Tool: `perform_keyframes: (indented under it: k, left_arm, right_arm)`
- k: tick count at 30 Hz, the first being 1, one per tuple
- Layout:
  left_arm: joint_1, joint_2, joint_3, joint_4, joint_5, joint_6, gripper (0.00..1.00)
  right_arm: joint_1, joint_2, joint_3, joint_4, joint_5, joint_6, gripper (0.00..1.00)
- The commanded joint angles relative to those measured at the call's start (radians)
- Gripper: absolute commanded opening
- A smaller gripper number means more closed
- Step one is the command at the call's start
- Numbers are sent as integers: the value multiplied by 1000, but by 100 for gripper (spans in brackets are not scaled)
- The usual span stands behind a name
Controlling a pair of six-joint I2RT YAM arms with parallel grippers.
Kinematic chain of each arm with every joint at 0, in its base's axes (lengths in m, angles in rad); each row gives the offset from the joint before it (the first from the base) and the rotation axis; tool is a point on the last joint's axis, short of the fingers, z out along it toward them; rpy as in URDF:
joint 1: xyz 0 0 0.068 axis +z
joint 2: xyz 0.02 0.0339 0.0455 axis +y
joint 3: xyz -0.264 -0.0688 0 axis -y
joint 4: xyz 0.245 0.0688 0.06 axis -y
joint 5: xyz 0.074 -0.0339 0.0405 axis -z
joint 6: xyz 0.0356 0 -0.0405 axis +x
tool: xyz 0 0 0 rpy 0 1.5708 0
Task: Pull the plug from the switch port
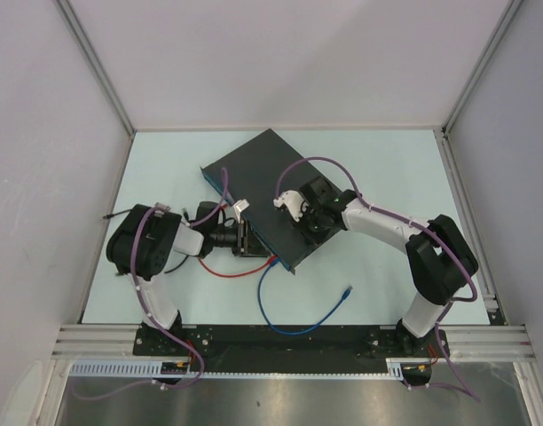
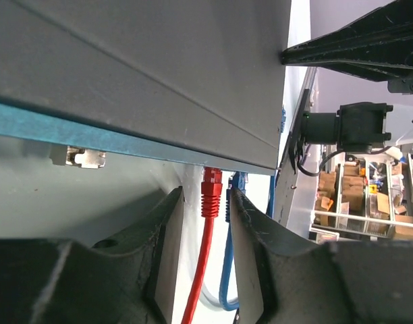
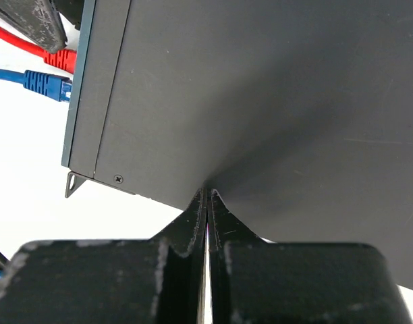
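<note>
**My left end effector (image 2: 206, 197) astride the red plug (image 2: 211, 192)**

My left end effector is part open. Its fingers (image 2: 167, 229) flank the red plug with a thin gap on each side, so nothing is gripped. The plug sits in the teal edge of the switch (image 2: 159, 67), near its corner, and the switch lies flat on the counter (image 1: 387, 169). A blue cable (image 2: 227, 277) runs just beside the plug, its own end mostly hidden by one finger. My right end effector (image 3: 206, 199) is closed tight and empty, tips pressed on the switch's dark top. I cannot make out the ports themselves.
</note>
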Motion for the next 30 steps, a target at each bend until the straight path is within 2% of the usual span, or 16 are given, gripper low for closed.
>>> perform_keyframes:
  k: [1, 30]
  left_arm:
    - [-7, 14, 24, 76, 47, 3, 38]
    - [-57, 159, 114, 103, 125, -56, 31]
  right_arm:
    - [8, 7, 6, 19, -2, 9, 0]
    - [24, -4, 6, 14, 26, -15, 0]
